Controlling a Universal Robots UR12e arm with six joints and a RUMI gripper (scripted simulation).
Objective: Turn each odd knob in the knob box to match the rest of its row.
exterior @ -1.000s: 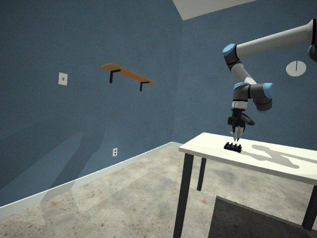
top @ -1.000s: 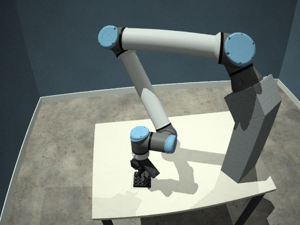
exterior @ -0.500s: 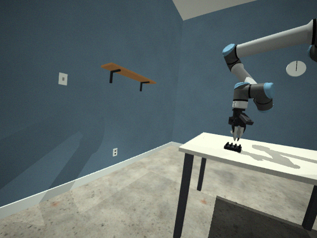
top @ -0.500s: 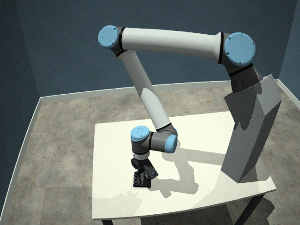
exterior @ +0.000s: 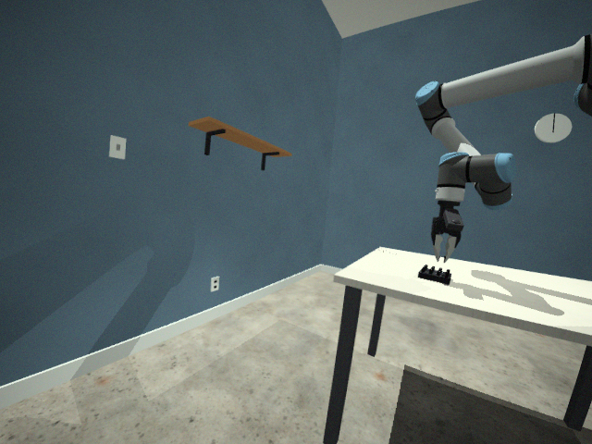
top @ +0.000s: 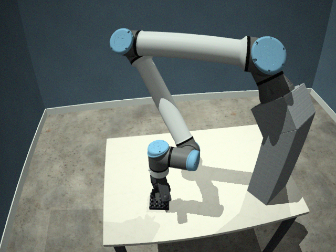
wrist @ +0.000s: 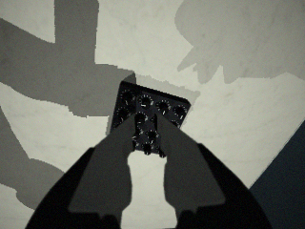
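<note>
Nearest the wrist camera were the dark gripper's point(top: 158, 200) point(exterior: 441, 261) point(wrist: 145, 116) two tapered fingers, tips slightly apart with a narrow gap and nothing pinched. Black rectangular knob box point(top: 158, 208) point(exterior: 434, 277) point(wrist: 154, 112) sat right under them on the white rectangular tabletop point(top: 124, 163) point(exterior: 391, 272) point(wrist: 238, 110), toward the near-left corner in the top view, well in from both edges.

Looked like lining up on a knob to me, but I couldn't tell which one, and the marks were too small to read. I'd have centred the gap over one knob, opened just enough to clear its sides, then gone straight down. Neighbours were packed close, so wide fingers could've knocked a good one. Light squeeze, twist about the knob's own axis, stop on the row's mark, let go, lift straight up.

White-and-grey jointed arm point(top: 189, 45) point(exterior: 506, 79) reached over from the right edge, elbow high, forearm slanting down, gripper pointing down.

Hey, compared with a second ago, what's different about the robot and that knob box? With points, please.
The dark two-jaw tool point(top: 160, 200) point(exterior: 441, 261) point(wrist: 146, 114) has turned about its upright axis above the black knobbed box point(top: 159, 208) point(exterior: 434, 277) point(wrist: 154, 95), so its pale fingers now show spread side by side in the exterior view. I see nothing taken hold of or let go. The box's place and the white upper arm point(top: 189, 44) point(exterior: 511, 76) look unchanged.
</note>
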